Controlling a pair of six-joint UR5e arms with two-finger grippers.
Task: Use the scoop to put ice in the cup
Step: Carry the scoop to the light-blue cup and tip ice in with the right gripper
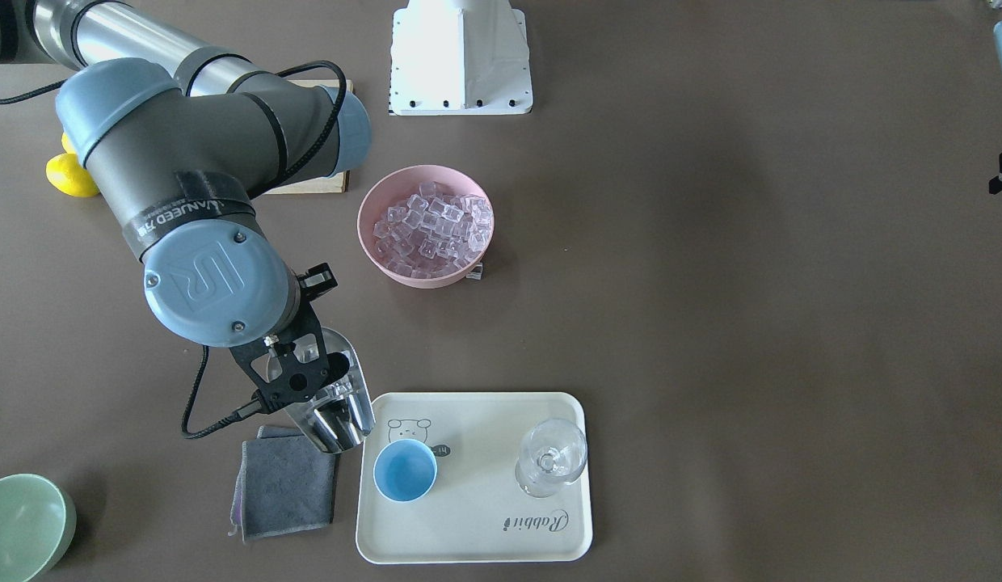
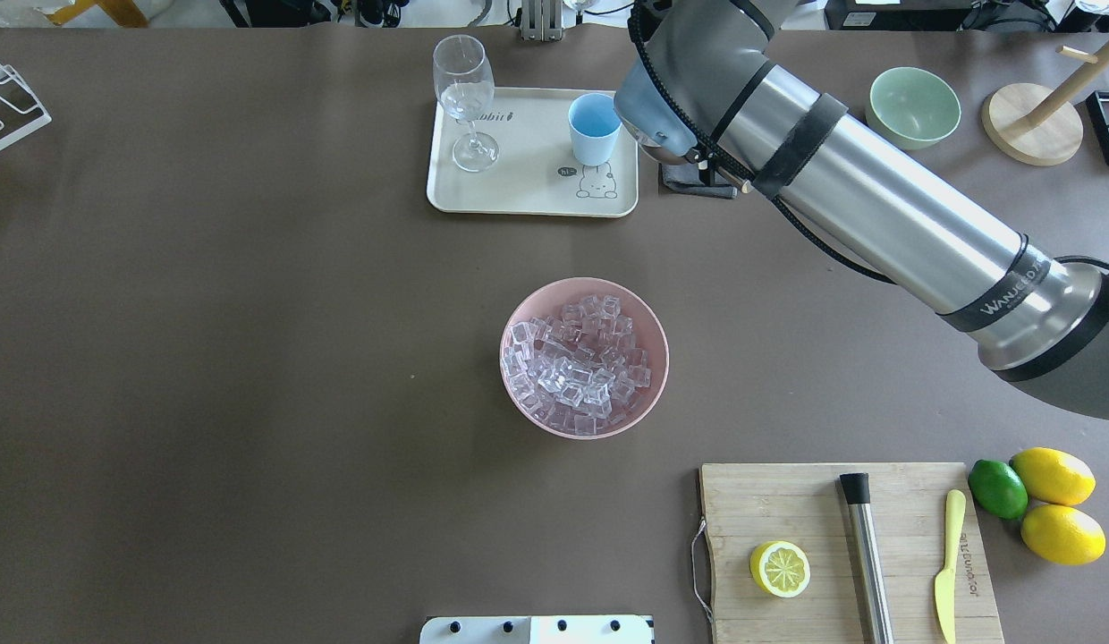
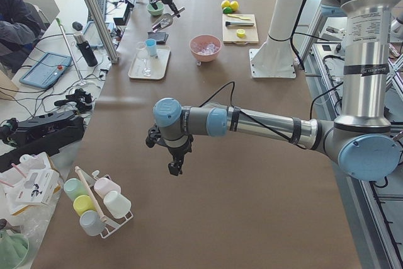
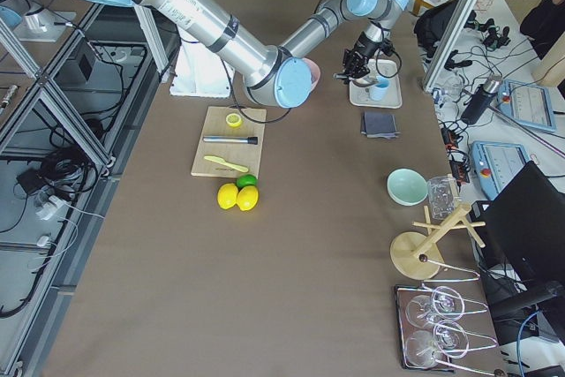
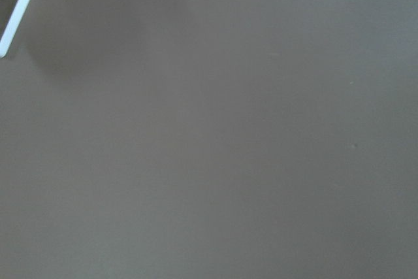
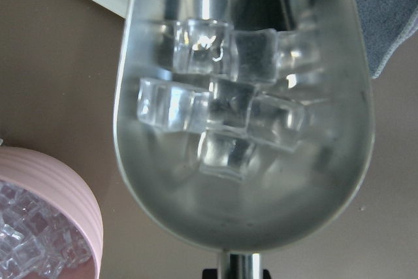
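My right gripper (image 1: 295, 378) is shut on the handle of the steel scoop (image 1: 339, 412). The scoop hangs tilted above the table, between the grey cloth and the tray's corner, its mouth close beside the light-blue cup (image 1: 405, 471). In the right wrist view the scoop (image 6: 241, 200) holds several clear ice cubes (image 6: 222, 115). The cup stands empty on the cream tray (image 1: 485, 517). The pink bowl (image 1: 372, 242) holds many more ice cubes (image 1: 432, 226). My left gripper (image 3: 175, 167) hovers over bare table far from these; I cannot tell if it is open or shut.
A clear stemmed glass (image 1: 551, 457) stands on the tray to the cup's other side. A grey cloth (image 1: 287, 485) lies under the scoop. One loose cube (image 1: 475, 273) lies beside the pink bowl. A pale green bowl (image 1: 20, 525) and a cutting board (image 2: 841, 537) stand further off.
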